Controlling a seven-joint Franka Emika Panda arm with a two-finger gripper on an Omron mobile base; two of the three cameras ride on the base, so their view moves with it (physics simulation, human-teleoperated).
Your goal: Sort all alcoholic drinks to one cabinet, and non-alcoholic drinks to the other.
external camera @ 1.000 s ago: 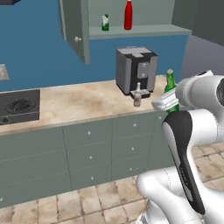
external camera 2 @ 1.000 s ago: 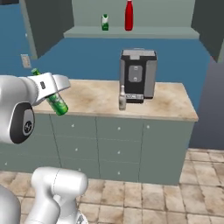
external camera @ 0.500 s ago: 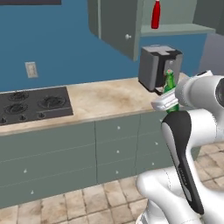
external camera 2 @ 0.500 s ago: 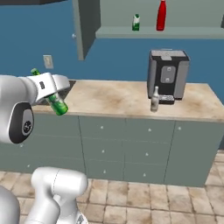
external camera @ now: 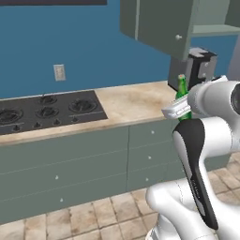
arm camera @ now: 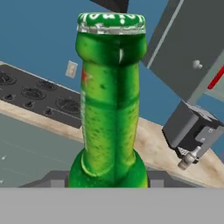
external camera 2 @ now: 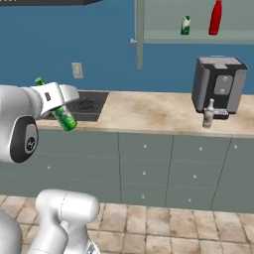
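Observation:
My gripper (external camera 2: 55, 101) is shut on the slim green glass bottle (external camera 2: 67, 120), carried tilted in front of the counter. In the left base view the gripper (external camera: 180, 107) holds the green bottle (external camera: 181, 89) with its neck up. The hand view has the green bottle (arm camera: 109, 105) up close, cap at the top. An open wall cabinet (external camera 2: 198, 40) holds the red bottle (external camera 2: 215, 17) and the green-and-white carton (external camera 2: 185, 25) on its shelf. The pale grey-beige bottle (external camera 2: 209, 114) stands on the counter before the coffee machine.
A dark coffee machine (external camera 2: 218, 89) stands on the beige counter (external camera 2: 149, 116). The cabinet's open door (external camera: 159, 23) juts out above the counter, its knob (external camera: 178, 36) facing me. A black stove (external camera: 42, 110) lies at the left. Drawer units (external camera 2: 149, 168) run below, over a tiled floor.
The whole picture has slid to the right, so the base has driven left along the counter. The stove has come into view. The green bottle stays held in the gripper.

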